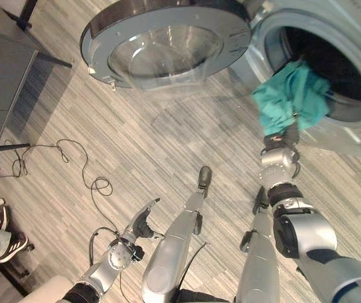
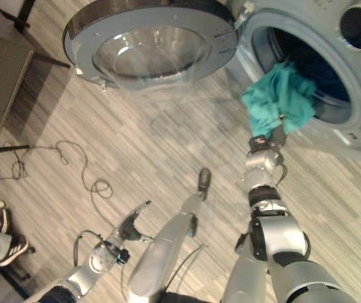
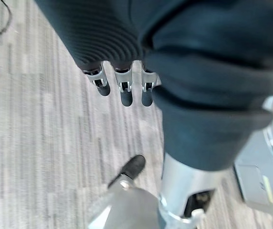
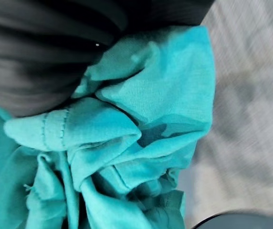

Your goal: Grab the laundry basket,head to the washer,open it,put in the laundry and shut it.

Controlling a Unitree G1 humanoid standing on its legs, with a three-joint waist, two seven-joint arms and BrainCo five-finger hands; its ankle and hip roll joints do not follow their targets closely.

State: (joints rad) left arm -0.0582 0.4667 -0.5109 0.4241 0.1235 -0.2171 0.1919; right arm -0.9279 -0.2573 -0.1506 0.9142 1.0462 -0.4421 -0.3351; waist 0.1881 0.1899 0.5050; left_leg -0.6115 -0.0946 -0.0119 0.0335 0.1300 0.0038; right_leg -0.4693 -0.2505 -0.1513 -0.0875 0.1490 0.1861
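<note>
Here, right hand (image 1: 288,135) bunched round teal cloth (image 1: 292,95) at washer (image 1: 351,76) mouth, left hand (image 3: 122,86) relaxed

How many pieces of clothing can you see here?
1: a teal garment bunched around the right hand at the washer's open mouth. More may lie hidden inside the dark drum.

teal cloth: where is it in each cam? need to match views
Left eye view: teal cloth upper right, bunched at the washer opening, above the right hand.
Right eye view: teal cloth upper right, at the same opening, a little further left.
Left wrist view: not in it.
Right wrist view: teal cloth bunched across most of the picture.
Shared landmark: the open washer door, top centre of both eye views.
</note>
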